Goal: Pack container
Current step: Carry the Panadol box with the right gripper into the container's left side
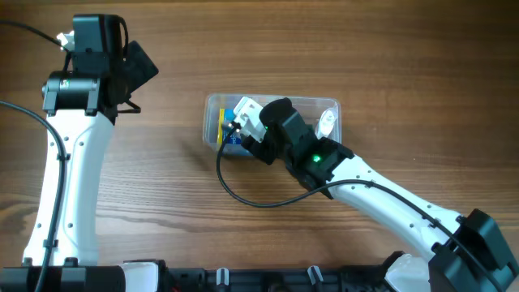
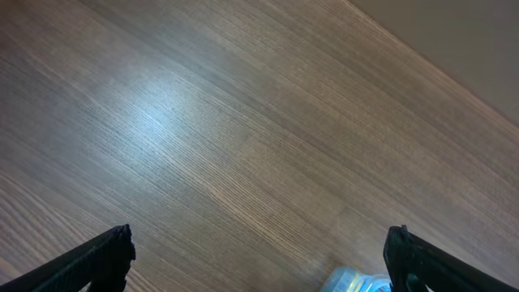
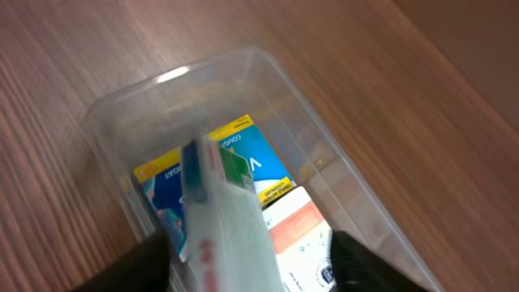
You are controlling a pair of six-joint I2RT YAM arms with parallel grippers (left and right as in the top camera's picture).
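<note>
The container (image 1: 212, 101) is a clear shallow tub at mid-table; it also shows in the right wrist view (image 3: 243, 61) and at the bottom edge of the left wrist view (image 2: 357, 282). A blue and yellow box (image 3: 174, 182) and a white and orange box (image 3: 296, 227) lie flat inside it. My right gripper (image 1: 253, 134) is over the tub's left half, jaws (image 3: 247, 264) spread wide. A white box (image 3: 231, 227) stands tilted between them, blurred, with a gap to the right finger. My left gripper (image 1: 138, 69) is open and empty over bare wood (image 2: 259, 259), far left of the tub.
A small clear bottle (image 1: 324, 122) lies in the tub's right end. The right arm's black cable (image 1: 235, 191) loops over the table in front of the tub. The table edge shows at the top right of the left wrist view (image 2: 454, 57).
</note>
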